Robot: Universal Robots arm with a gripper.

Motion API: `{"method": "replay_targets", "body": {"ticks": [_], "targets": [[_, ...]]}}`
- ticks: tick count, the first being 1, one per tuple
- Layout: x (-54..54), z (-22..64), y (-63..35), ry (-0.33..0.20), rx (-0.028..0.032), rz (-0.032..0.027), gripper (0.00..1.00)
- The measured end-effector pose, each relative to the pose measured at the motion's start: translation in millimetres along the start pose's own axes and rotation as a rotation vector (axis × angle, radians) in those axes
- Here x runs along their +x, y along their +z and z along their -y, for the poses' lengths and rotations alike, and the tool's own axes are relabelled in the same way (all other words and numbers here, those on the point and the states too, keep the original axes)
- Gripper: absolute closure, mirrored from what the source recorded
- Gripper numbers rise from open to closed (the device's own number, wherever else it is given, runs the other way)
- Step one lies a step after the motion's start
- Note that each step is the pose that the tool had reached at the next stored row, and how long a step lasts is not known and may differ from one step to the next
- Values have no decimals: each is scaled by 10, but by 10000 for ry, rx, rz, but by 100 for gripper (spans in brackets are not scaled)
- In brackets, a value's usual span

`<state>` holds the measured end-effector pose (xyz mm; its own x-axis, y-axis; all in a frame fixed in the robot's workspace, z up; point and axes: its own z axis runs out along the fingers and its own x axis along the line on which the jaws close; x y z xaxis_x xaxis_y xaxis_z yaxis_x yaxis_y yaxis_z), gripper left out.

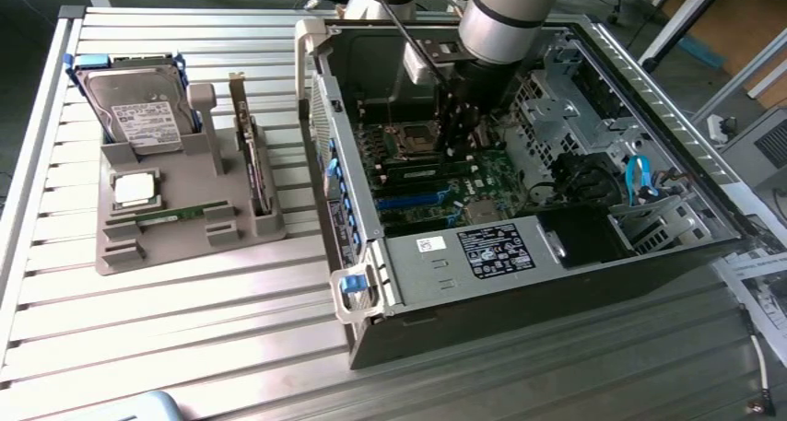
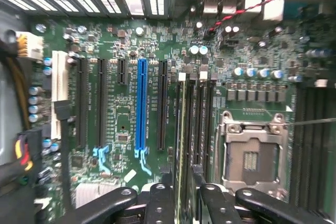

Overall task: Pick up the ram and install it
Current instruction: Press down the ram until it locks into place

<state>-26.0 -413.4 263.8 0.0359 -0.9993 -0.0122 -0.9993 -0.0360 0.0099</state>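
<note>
The gripper (image 2: 182, 195) sits low over the board (image 2: 131, 77), its fingers (image 2: 160, 203) open on either side of the ram (image 2: 181, 145), edge-on beside the memory slots (image 2: 202, 119), perhaps partly seated. Further over lies the socket (image 2: 252, 153).

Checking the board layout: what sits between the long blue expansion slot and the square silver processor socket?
In the wrist view, a black expansion slot and a row of black memory slots separate the blue slot from the silver socket.
</note>
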Motion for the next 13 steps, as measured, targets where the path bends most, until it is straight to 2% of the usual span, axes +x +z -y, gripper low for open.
{"method": "replay_targets", "body": {"ticks": [4,6,7,13], "targets": [[-6,-1,-185,-2,0,0,75],[-10,-2,-290,0,0,0,87],[-10,12,-327,0,0,1,87],[-1,287,-333,-1,2,45,89]]}}
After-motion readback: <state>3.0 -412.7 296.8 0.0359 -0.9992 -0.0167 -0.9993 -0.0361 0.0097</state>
